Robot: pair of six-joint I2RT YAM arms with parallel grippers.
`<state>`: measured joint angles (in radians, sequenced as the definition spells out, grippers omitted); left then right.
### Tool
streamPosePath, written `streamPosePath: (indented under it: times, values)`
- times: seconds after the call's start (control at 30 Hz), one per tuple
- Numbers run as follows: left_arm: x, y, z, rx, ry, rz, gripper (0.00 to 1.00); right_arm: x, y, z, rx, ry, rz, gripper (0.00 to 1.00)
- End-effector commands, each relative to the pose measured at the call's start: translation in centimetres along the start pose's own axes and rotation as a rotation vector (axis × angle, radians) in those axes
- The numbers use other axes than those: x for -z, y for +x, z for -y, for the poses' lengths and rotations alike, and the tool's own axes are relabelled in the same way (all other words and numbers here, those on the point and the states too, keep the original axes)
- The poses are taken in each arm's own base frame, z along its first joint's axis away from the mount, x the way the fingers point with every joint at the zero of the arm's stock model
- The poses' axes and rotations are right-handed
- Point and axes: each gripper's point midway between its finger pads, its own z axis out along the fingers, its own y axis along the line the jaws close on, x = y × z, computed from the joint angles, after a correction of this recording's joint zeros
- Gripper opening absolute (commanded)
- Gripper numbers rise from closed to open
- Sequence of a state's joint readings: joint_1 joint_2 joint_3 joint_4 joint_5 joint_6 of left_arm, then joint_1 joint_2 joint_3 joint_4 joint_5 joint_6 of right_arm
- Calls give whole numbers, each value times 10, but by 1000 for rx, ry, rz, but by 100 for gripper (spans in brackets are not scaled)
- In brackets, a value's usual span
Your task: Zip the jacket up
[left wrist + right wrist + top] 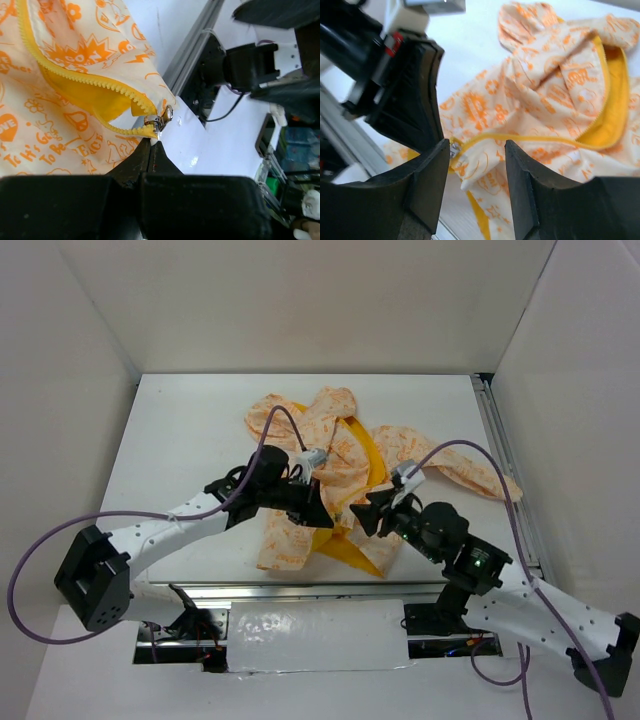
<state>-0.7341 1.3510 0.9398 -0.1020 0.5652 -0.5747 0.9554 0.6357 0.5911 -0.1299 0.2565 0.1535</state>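
The jacket (340, 445) lies crumpled mid-table, cream with orange print and yellow lining, front open. My left gripper (322, 508) is shut on the jacket's bottom hem at the foot of the yellow zipper. In the left wrist view its tips (152, 145) pinch the fabric just below the metal slider (160, 120), and the zipper teeth (90, 82) part above it. My right gripper (372, 512) is open. In the right wrist view (475, 165) it straddles the same hem corner, with the slider (454, 148) beside its left finger (427, 185). The left gripper (415, 100) shows just behind.
A metal rail (300, 590) runs along the table's near edge, also seen in the left wrist view (195, 55). A white pad (315, 635) sits between the arm bases. White walls enclose the table. Purple cables (470, 450) arch over both arms.
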Motion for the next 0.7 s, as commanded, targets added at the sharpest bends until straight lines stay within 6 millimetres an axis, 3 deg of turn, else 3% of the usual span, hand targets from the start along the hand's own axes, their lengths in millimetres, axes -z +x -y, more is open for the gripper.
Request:
streamPosePath:
  times: [0.0,0.07,0.23,0.67]
  values:
    - [9,-12,26,-99,164,41,0,3,-22,-30,-113,-228,94,56]
    - [13,-11,28,-98,194,35,0,0,-19,-25,-138,-236,78,56]
    - [14,-13,26,-70,208,28,0,-3,-9,-49,-138,-422,37,64]
    - [21,-11,37,-67,316,-7,0,-10,-3,-50,-136,-440,37,64]
